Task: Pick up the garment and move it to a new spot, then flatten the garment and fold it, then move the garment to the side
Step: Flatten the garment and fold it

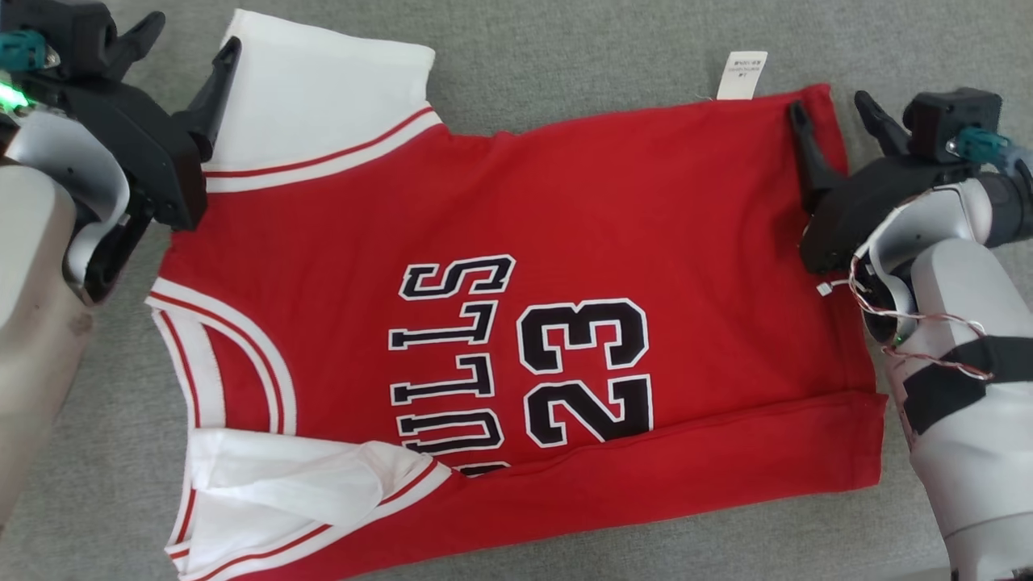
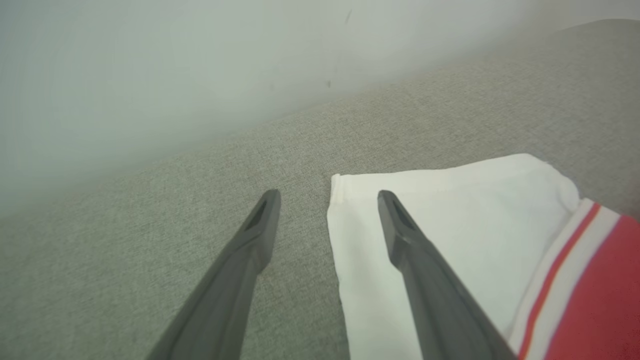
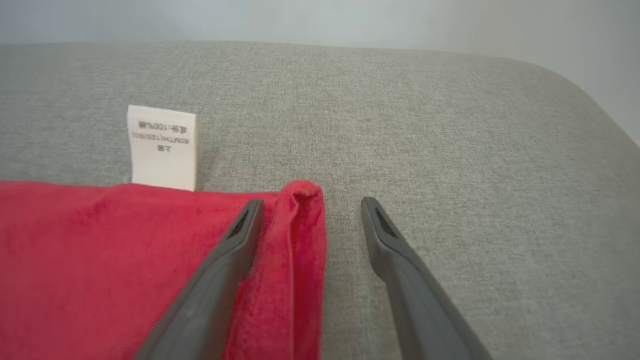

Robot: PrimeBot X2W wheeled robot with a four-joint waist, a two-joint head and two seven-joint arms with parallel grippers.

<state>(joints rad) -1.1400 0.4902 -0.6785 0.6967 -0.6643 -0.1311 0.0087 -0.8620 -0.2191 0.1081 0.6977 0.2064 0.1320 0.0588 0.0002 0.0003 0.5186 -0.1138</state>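
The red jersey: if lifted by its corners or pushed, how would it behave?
Probably floppy: the jersey lies limp, its near edge folded over itself, so lifted by two corners it would likely sag between them. Probably light: the cloth looks thin. Pushed, it would likely bunch rather than slide on the textured grey surface.
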